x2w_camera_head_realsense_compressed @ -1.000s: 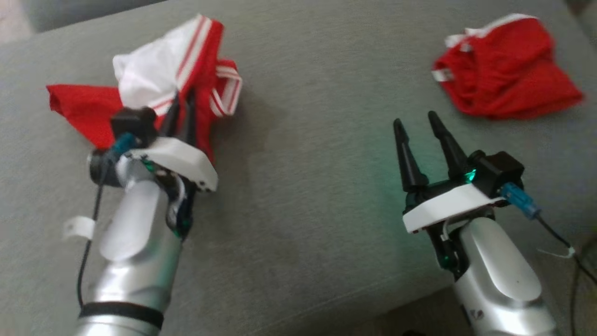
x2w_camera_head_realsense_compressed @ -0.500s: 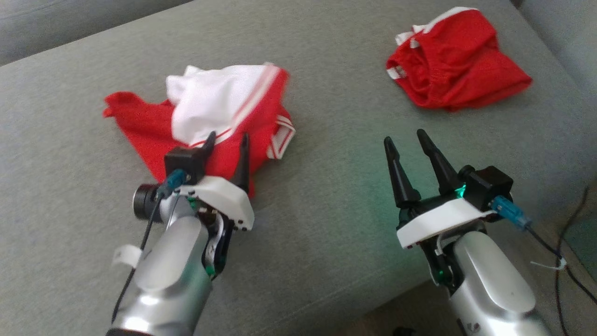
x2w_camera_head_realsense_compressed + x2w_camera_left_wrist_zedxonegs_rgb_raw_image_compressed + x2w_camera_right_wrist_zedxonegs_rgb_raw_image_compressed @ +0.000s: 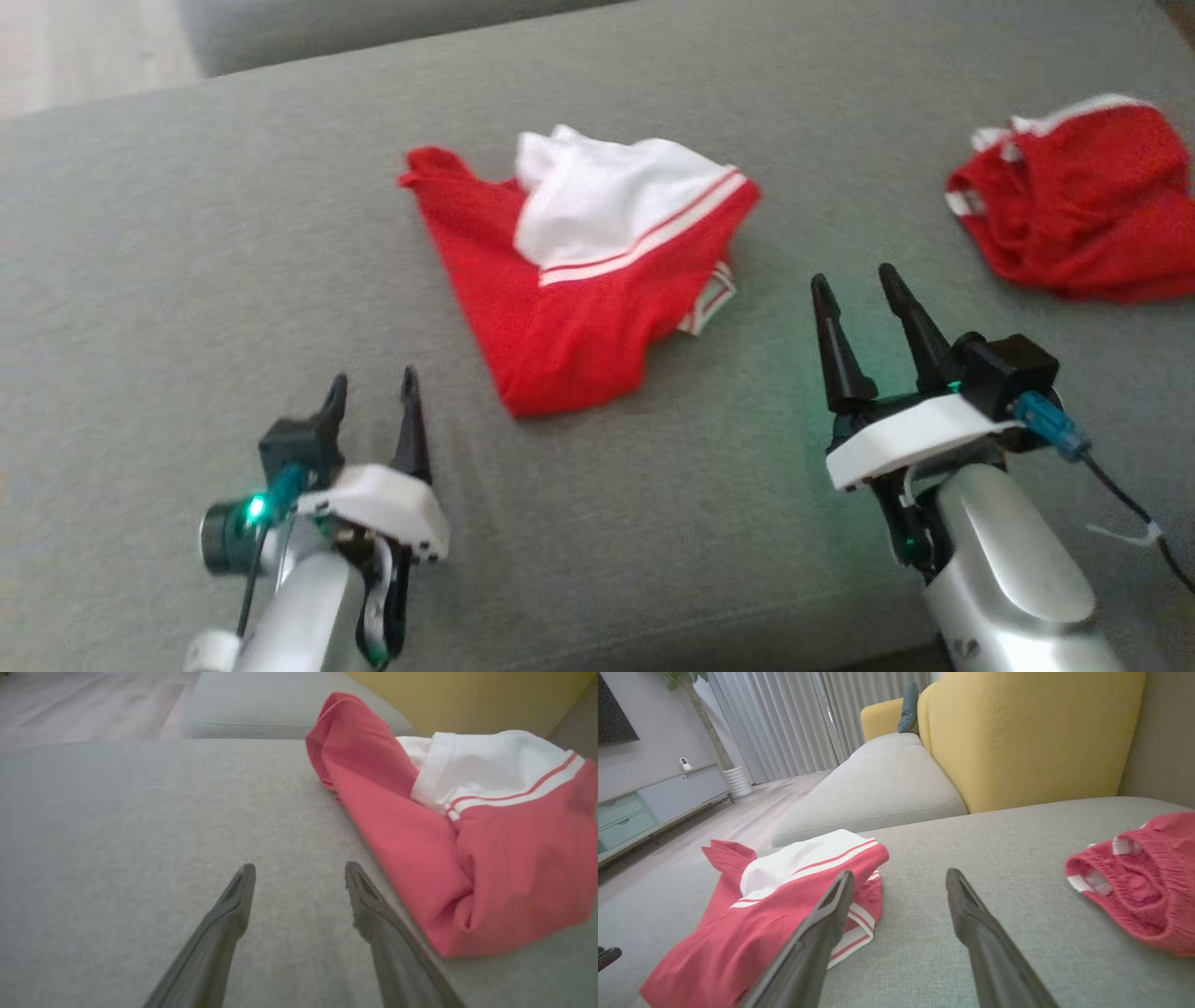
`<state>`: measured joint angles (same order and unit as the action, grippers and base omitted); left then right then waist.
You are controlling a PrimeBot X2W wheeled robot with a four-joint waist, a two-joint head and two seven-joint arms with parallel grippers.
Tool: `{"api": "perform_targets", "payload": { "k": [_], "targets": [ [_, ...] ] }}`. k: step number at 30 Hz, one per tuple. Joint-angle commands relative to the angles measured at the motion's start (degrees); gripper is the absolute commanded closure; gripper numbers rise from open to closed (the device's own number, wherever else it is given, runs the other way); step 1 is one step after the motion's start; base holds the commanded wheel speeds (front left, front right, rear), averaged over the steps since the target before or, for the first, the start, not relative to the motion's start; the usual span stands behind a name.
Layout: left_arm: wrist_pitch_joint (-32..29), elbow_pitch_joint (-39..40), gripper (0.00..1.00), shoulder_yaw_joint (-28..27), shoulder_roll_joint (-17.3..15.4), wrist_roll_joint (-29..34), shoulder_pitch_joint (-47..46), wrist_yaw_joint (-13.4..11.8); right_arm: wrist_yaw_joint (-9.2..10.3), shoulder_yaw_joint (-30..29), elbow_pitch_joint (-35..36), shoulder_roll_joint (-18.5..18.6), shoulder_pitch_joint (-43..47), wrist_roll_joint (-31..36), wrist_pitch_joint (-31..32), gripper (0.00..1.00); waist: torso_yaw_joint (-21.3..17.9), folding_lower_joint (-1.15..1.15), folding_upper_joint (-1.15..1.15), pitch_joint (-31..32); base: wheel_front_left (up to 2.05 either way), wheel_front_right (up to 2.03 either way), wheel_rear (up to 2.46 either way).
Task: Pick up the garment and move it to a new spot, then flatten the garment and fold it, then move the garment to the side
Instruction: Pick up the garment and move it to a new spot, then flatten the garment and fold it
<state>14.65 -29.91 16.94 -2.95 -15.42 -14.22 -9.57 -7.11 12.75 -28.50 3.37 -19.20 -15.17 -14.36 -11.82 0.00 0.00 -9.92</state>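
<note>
The second red garment (image 3: 1074, 201) is cut off by the right edge in the head view. A chunk of the striped garment (image 3: 752, 914) is hidden behind a finger (image 3: 817, 933) of the right hand (image 3: 900, 875) in the right wrist view, and its right side is clipped in the left wrist view.

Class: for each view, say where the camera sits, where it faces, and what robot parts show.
Head view: on the head, facing down at the sofa seat; left gripper, right gripper.
Left wrist view: along own fingers, striped garment beside them.
Right wrist view: along own fingers, toward yellow backrest.
Head and right wrist share the red garment.
</note>
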Motion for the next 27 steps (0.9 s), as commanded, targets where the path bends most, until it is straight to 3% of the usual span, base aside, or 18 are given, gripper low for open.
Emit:
{"api": "perform_targets", "payload": {
  "k": [1,12,20,27],
  "targets": [
    [0.3,2.5,0.0,-2.9,-0.5,1.2,0.1,0.1,-0.37,0.3,1.1,-0.5,-0.2,0.4,-0.6,0.0,4.4,0.0,0.0,2.2,0.0,0.0,0.0],
    [0.3,8.4,0.0,-6.2,0.0,3.8,8.8,0.2,-0.37,-1.5,-1.4,-0.5,4.0,0.7,-0.6,0.0,9.3,0.0,0.0,6.5,0.0,0.0,0.0],
    [0.3,10.1,0.0,-4.9,0.1,1.9,11.4,-0.5,-0.37,-1.4,-2.2,-0.5,5.7,1.0,-0.6,0.0,10.1,0.0,0.0,7.5,0.0,0.0,0.0],
    [0.3,10.5,0.0,-2.6,0.1,0.7,9.8,-0.8,-0.37,1.1,-2.9,-0.5,0.9,3.7,-0.4,0.0,11.9,0.0,0.0,5.2,0.0,0.0,0.0]
  ]
}}
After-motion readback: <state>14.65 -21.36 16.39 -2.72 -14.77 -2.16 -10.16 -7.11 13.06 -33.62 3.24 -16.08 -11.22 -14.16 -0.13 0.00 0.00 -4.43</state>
